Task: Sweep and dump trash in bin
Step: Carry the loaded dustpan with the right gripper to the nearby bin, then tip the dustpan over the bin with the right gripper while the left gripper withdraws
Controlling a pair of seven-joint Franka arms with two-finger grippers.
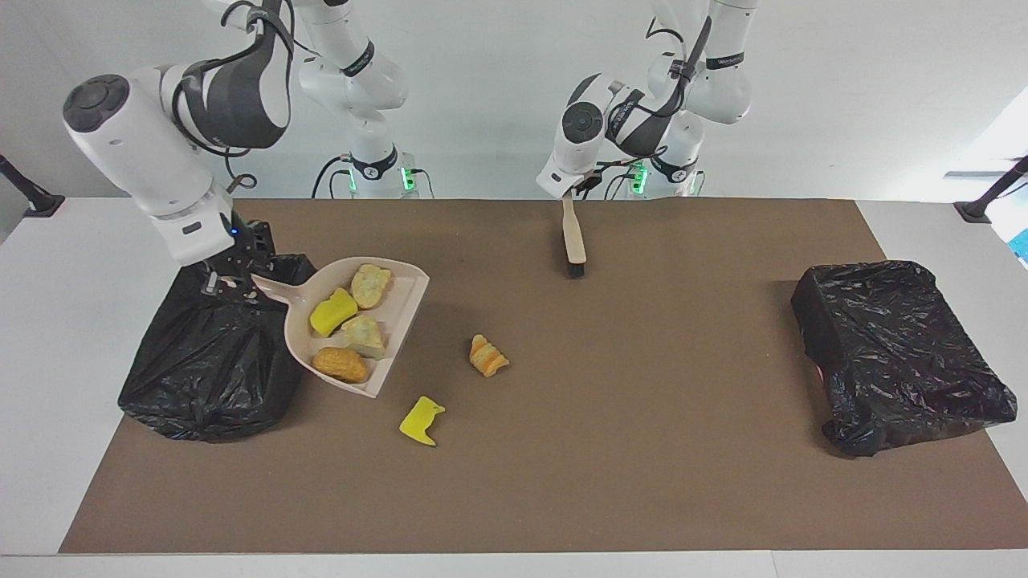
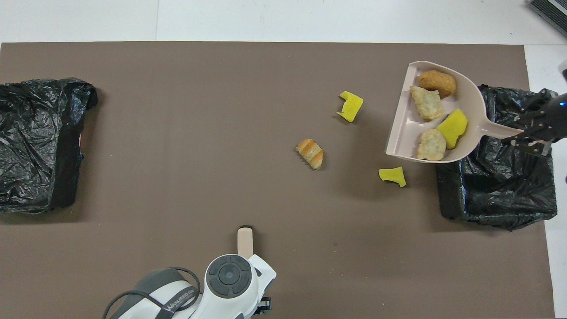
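Note:
My right gripper [image 1: 241,277] is shut on the handle of the beige dustpan [image 1: 401,321] and holds it over the edge of a black-bagged bin [image 1: 201,369]. The pan [image 2: 398,133] holds a yellow foam chunk [image 1: 332,311] and three tan lumps. On the mat lie a striped orange lump [image 1: 488,356], a yellow foam chunk [image 1: 422,420] and, seen only in the overhead view, a second yellow chunk [image 2: 392,175]. My left gripper [image 1: 572,193] is opening around a wooden brush [image 1: 573,237], bristles down at the mat near the robots.
A second black-bagged bin [image 1: 899,353] stands at the left arm's end of the brown mat [image 1: 642,449]. It also shows in the overhead view [image 2: 40,141]. The right arm's bin shows there too [image 2: 500,195].

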